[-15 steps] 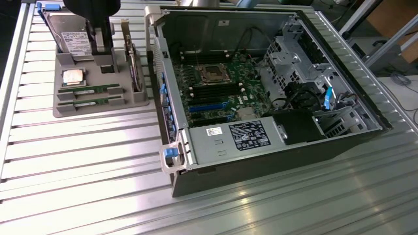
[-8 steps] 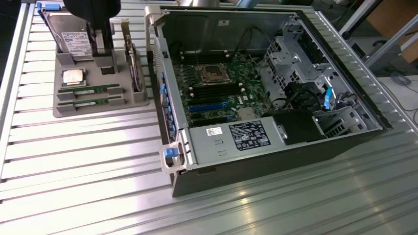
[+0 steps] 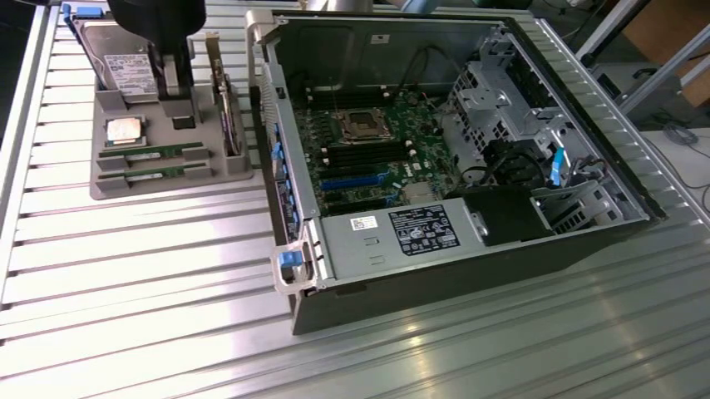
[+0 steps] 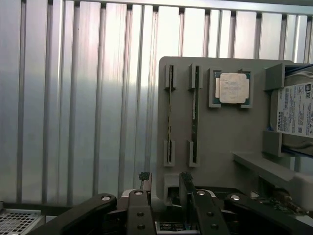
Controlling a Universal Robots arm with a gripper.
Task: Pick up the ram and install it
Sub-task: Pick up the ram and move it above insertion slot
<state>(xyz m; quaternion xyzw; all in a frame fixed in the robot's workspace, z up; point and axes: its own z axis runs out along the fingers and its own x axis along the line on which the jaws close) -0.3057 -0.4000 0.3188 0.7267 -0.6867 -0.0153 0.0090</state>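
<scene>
Nearest, the ribbed metal surface (image 3: 133, 283) carries an open computer case (image 3: 444, 291). The power supply (image 3: 388, 237) is at the case's near end and the motherboard (image 3: 367, 158) lies behind it. To the exterior view's left of the case stands a gray tray (image 3: 111, 189).

Two ram sticks lie in their own slots in this tray, side by side and not touching: the nearer ram stick (image 3: 142, 172) and the farther ram stick (image 3: 150, 151). Just behind them sits the square processor (image 3: 125, 130). At the far end of the tray is the hard drive (image 3: 125, 71).

The claw (image 3: 175, 87) hangs high over the near part of the tray, in line with the ram sticks. It seems to touch nothing, though this angle is poor. In the wrist view its fingers (image 4: 139, 210) are spread apart with nothing between them, and both sticks lie ahead of it in the tray.
</scene>
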